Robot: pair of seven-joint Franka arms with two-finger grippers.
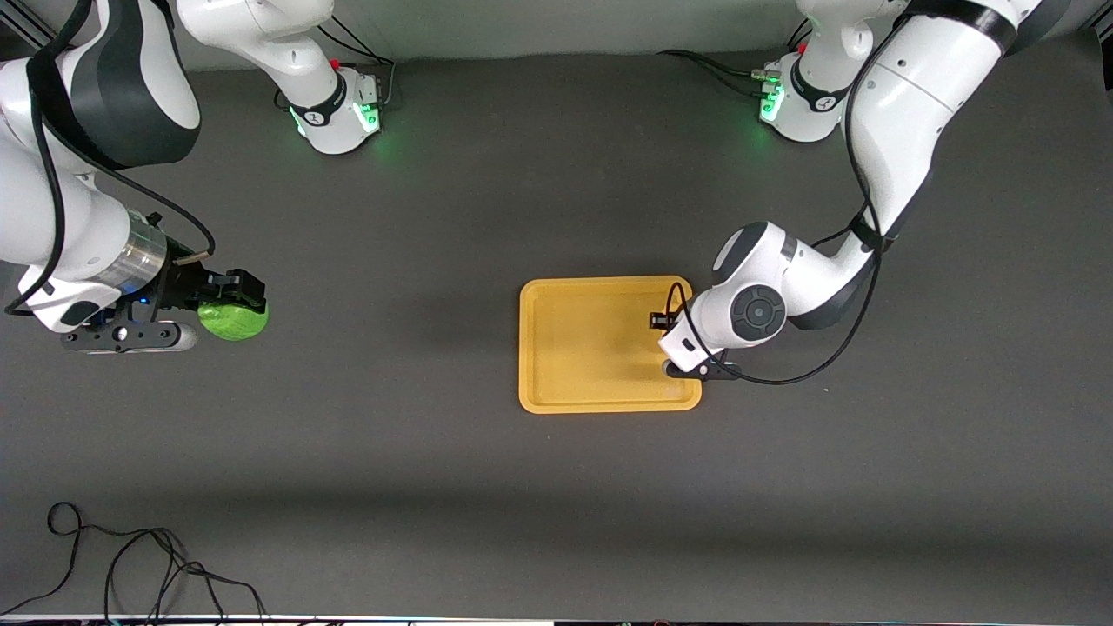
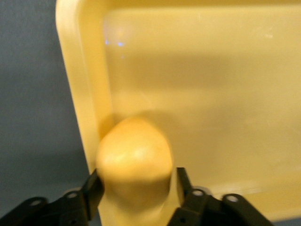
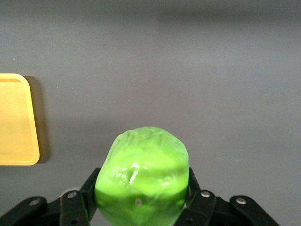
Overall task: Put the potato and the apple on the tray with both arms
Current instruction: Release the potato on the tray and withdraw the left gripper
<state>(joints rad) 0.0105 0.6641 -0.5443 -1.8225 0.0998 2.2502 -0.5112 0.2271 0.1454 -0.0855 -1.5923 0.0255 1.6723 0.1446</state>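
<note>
The yellow-orange tray (image 1: pixel 591 348) lies mid-table. My left gripper (image 1: pixel 668 345) hangs low over the tray's edge at the left arm's end; the wrist hides what is under it in the front view. In the left wrist view the potato (image 2: pixel 134 155) sits between the fingers of the left gripper (image 2: pixel 137 172), just inside the tray's rim (image 2: pixel 80 94). One finger touches it and a thin gap shows at the other. My right gripper (image 1: pixel 236 300) is shut on the green apple (image 1: pixel 233 320) above the bare mat at the right arm's end. The right wrist view shows the gripper (image 3: pixel 141 176), the apple (image 3: pixel 143 174) and the tray (image 3: pixel 16 117).
Loose black cables (image 1: pixel 130 565) lie on the mat at the edge nearest the front camera, toward the right arm's end. The two arm bases (image 1: pixel 339 113) (image 1: pixel 796 104) stand at the table's edge farthest from that camera. Dark mat surrounds the tray.
</note>
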